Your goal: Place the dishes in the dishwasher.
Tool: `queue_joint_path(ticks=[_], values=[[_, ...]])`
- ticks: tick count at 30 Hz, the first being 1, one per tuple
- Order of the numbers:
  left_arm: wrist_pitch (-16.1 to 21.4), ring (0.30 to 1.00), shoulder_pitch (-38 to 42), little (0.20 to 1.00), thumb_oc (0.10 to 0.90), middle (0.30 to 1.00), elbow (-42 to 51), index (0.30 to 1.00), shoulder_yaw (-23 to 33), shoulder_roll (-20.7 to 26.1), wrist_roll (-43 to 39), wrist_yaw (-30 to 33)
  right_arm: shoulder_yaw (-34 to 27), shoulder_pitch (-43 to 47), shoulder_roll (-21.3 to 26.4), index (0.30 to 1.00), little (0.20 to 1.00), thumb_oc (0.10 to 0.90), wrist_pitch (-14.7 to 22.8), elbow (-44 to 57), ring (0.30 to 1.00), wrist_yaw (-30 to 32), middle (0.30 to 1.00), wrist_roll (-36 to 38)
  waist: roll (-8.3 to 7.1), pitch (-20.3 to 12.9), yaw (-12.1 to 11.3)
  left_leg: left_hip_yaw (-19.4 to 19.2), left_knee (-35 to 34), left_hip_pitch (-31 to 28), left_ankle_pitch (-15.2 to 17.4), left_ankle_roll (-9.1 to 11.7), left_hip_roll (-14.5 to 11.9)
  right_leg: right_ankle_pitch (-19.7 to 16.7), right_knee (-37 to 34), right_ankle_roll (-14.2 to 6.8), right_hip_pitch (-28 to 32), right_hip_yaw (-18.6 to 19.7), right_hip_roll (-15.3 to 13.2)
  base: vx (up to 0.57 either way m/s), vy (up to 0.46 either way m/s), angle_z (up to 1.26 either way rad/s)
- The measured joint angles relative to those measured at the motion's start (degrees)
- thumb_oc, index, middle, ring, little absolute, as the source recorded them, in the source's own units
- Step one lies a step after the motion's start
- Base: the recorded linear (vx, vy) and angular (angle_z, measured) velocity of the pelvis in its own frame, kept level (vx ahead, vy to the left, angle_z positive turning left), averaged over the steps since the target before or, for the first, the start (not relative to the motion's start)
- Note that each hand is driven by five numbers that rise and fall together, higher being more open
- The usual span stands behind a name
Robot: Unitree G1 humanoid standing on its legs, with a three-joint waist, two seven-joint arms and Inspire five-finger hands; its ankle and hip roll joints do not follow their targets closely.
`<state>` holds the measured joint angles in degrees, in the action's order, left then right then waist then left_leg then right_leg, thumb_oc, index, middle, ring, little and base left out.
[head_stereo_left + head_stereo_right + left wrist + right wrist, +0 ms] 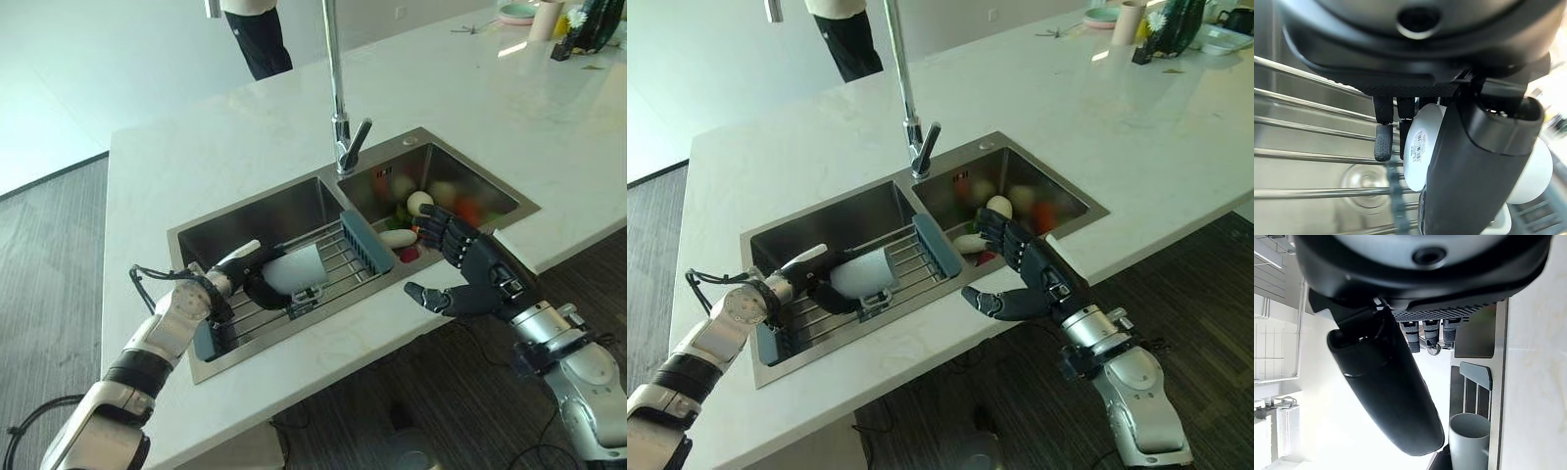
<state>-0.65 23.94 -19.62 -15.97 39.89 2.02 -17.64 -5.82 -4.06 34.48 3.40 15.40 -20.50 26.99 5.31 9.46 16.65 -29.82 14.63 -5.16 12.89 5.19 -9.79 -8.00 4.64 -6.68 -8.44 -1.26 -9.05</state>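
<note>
White cup [294, 269] lies on the sink rack [343, 264], left hand [250, 266] curled round it. Right hand [480, 274] spread, idle. Pickup step; next, lift clear.

premises: a kitchen. evidence: white stone-look counter [245, 127] forming an island, with a double-bowl steel sink [294, 211] set in it, a tall tap [338, 98], a wire drying rack [323, 269] across one bowl, and food items [431, 201] in the other. dark wood-look floor [49, 274].
</note>
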Motion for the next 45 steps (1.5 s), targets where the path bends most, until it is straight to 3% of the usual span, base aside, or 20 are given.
queue_joint_path(ticks=[9, 11, 14, 20, 25, 28, 32, 35, 37, 38, 39, 40, 42, 43, 44, 45], values=[[1.3, 0.3, -9.8, 0.3, 0.4, 0.3, 9.9, 0.3, 9.9, -0.7, -8.4, 4.9, -1.1, -0.4, -2.3, 0.9, 0.9, 0.8, 0.0, 0.0, 0.9, 0.6, 0.9, -1.3, -1.91, 1.4, -2.9, 2.4, 0.2, 0.1, -0.6, -0.1, -0.1, 1.1, 1.2, 0.3, 1.0, -2.1, -0.5, -0.06, -0.033, 0.12], [1.5, 0.3, -13.5, 0.3, 0.4, 0.3, 15.3, 0.3, 14.1, -3.1, -9.3, 5.2, -1.5, -0.5, -3.0, 0.9, 0.9, 0.8, 0.0, 0.1, 0.9, 1.1, 0.9, -2.3, -2.07, 1.4, -3.4, 2.8, 0.5, 0.6, -0.6, -0.2, -0.1, 1.4, 1.7, 0.3, 0.5, -2.5, -0.7, -0.03, -0.016, 0.14], [3.3, 0.3, -16.2, 0.3, 0.4, 0.3, 21.5, 0.3, 15.6, -5.7, -11.5, 6.8, -1.9, -1.0, -3.8, 0.9, 0.9, 0.8, 0.0, 0.1, 0.9, 2.0, 0.9, -2.7, -2.12, 1.4, -4.7, 3.6, 0.6, 1.0, -0.6, -0.2, -0.1, 1.5, 1.9, 0.2, 0.6, -3.2, -0.8, -0.03, -0.016, 0.11], [6.3, 0.3, -19.0, 0.3, 0.4, 0.3, 26.6, 0.3, 20.6, -10.5, -15.1, 11.1, -2.0, -1.0, -5.9, 0.9, 0.9, 0.8, 0.0, 0.5, 0.9, 2.6, 0.9, -4.0, -2.61, 1.4, -6.3, 5.1, 1.4, 2.3, -0.6, -0.2, -0.2, 1.5, 1.9, 0.3, 0.9, -4.5, -1.2, -0.04, 0.013, 0.11], [7.3, 0.3, -24.9, 0.3, 0.4, 0.3, 31.8, 0.3, 24.8, -14.4, -15.3, 13.4, -3.1, -2.1, -8.6, 0.9, 0.9, 0.8, -0.1, 2.5, 0.9, 4.7, 0.9, -4.0, -3.37, 1.2, -8.7, 7.8, 3.6, 4.9, -0.2, -0.7, -0.1, 1.5, 2.0, 0.3, 1.0, -6.8, -2.1, -0.07, 0.065, 0.25], [7.6, 0.3, -27.8, 0.3, 0.4, 0.3, 34.1, 0.3, 25.5, -16.1, -15.4, 13.8, -3.4, -3.0, -10.2, 0.9, 0.9, 0.8, -0.1, 4.9, 0.9, 5.6, 0.9, -4.0, -4.08, 0.9, -12.3, 9.9, 5.5, 7.0, 0.1, -1.2, 0.1, 1.4, 2.3, 0.4, 1.1, -8.6, -2.9, -0.08, 0.102, 0.36], [7.9, 0.3, -30.7, 0.3, 0.4, 0.3, 35.0, 0.3, 25.7, -16.3, -16.7, 13.6, -3.3, -3.0, -11.9, 0.9, 0.9, 0.8, 0.0, 6.2, 0.9, 6.1, 0.9, -3.8, -6.22, 0.7, -15.8, 13.0, 8.7, 10.4, 0.7, -2.5, 1.5, 0.9, 2.6, -0.1, 1.1, -11.4, -5.0, -0.09, 0.134, 0.46], [7.9, 0.3, -33.0, 0.3, 0.4, 0.3, 34.9, 0.3, 27.7, -16.0, -17.4, 13.6, -3.2, -3.3, -12.8, 0.9, 0.9, 0.8, 0.7, 6.7, 0.9, 6.2, 0.9, -3.7, -7.9, 0.9, -17.4, 16.0, 14.2, 15.3, 3.1, -5.2, 4.3, -1.7, 2.6, -1.4, 0.9, -13.6, -8.5, -0.11, 0.205, 0.51], [7.8, 0.3, -33.9, 0.3, 0.4, 0.3, 34.5, 0.3, 28.1, -15.9, -17.5, 13.6, -1.7, -3.3, -13.7, 0.9, 0.9, 0.8, 0.8, 6.6, 0.9, 6.4, 0.9, -2.6, -8.02, 1.0, -18.7, 15.9, 15.1, 16.6, 3.8, -7.7, 4.9, -5.1, 1.8, -0.1, 0.8, -14.2, -9.5, -0.1, 0.111, 0.3], [7.8, 0.3, -34.1, 0.3, 0.4, 0.3, 34.2, 0.3, 28.1, -15.9, -17.6, 13.8, -0.1, -3.3, -14.2, 0.9, 0.9, 0.8, 1.3, 6.6, 0.9, 6.6, 0.9, -2.1, -7.36, 1.3, -19.8, 16.2, 15.2, 17.2, 3.4, -8.8, 5.0, -2.1, 4.3, 0.1, 0.9, -16.0, -9.2, -0.06, 0.04, 0.2], [7.8, 0.3, -34.1, 0.3, 0.4, 0.3, 34.1, 0.3, 28.0, -16.0, -17.6, 13.8, 1.3, -2.9, -14.4, 0.9, 0.9, 0.8, 2.0, 6.6, 0.9, 6.8, 0.9, -2.1, -7.46, 1.2, -20.7, 16.7, 15.1, 17.6, 3.0, -9.2, 4.9, 3.4, 8.9, 0.0, 1.1, -18.3, -8.4, -0.01, -0.016, 0.28], [7.7, 0.3, -34.2, 0.3, 0.4, 0.3, 34.2, 0.3, 28.0, -15.9, -17.6, 14.1, 2.4, -2.3, -14.3, 0.9, 0.9, 0.8, 2.6, 6.7, 0.9, 6.8, 0.9, -2.1, -7.36, 1.2, -22.2, 17.3, 14.9, 18.6, 2.0, -9.1, 5.0, 6.5, 10.0, 0.1, 2.1, -19.7, -7.1, 0.0, -0.037, 0.45], [6.9, 0.3, -34.1, 0.3, 0.4, 0.3, 34.0, 0.3, 27.3, -16.0, -18.4, 14.8, 4.4, -1.4, -14.4, 0.9, 0.9, 0.8, 3.1, 6.6, 0.9, 8.1, 0.9, -2.1, -7.07, 1.5, -23.3, 21.9, 13.3, 19.5, -0.6, -10.2, 7.0, 10.4, 8.3, 0.1, 5.8, -17.8, -2.8, 0.03, -0.148, 1.49], [6.9, 0.3, -32.2, 0.3, 0.4, 0.3, 32.8, 0.3, 26.9, -16.3, -19.8, 14.4, 4.3, -2.6, -14.1, 0.9, 0.9, 0.8, 3.9, 6.6, 0.9, 9.8, 0.9, -0.8, -6.24, 2.1, -21.3, 29.7, 8.8, 18.8, -4.7, -10.4, 10.4, 16.6, 9.8, 1.2, 7.0, -7.7, 4.6, 0.04, -0.259, 3.27], [7.0, 0.3, -29.7, 0.3, 0.4, 0.3, 32.3, 0.3, 25.5, -16.2, -19.9, 14.3, 2.9, -3.7, -12.9, 0.9, 0.9, 0.8, 4.1, 6.6, 0.9, 11.1, 0.9, 0.7, -6.53, 2.3, -19.5, 36.0, 2.8, 17.0, -9.2, -10.0, 13.8, 19.0, 11.4, 3.9, 6.3, -2.2, 10.4, 0.03, -0.248, 3.27], [7.3, 0.3, -29.6, 0.3, 0.4, 0.3, 32.8, 0.3, 25.3, -16.0, -20.0, 14.3, 2.5, -3.9, -12.2, 0.9, 0.9, 0.8, 4.6, 6.6, 0.9, 11.4, 0.9, 1.3, -6.77, 2.3, -19.8, 35.1, 1.4, 16.9, -9.9, -9.5, 14.2, 19.0, 11.3, 3.9, 5.8, -2.3, 11.1, -0.01, -0.189, 2.46]])
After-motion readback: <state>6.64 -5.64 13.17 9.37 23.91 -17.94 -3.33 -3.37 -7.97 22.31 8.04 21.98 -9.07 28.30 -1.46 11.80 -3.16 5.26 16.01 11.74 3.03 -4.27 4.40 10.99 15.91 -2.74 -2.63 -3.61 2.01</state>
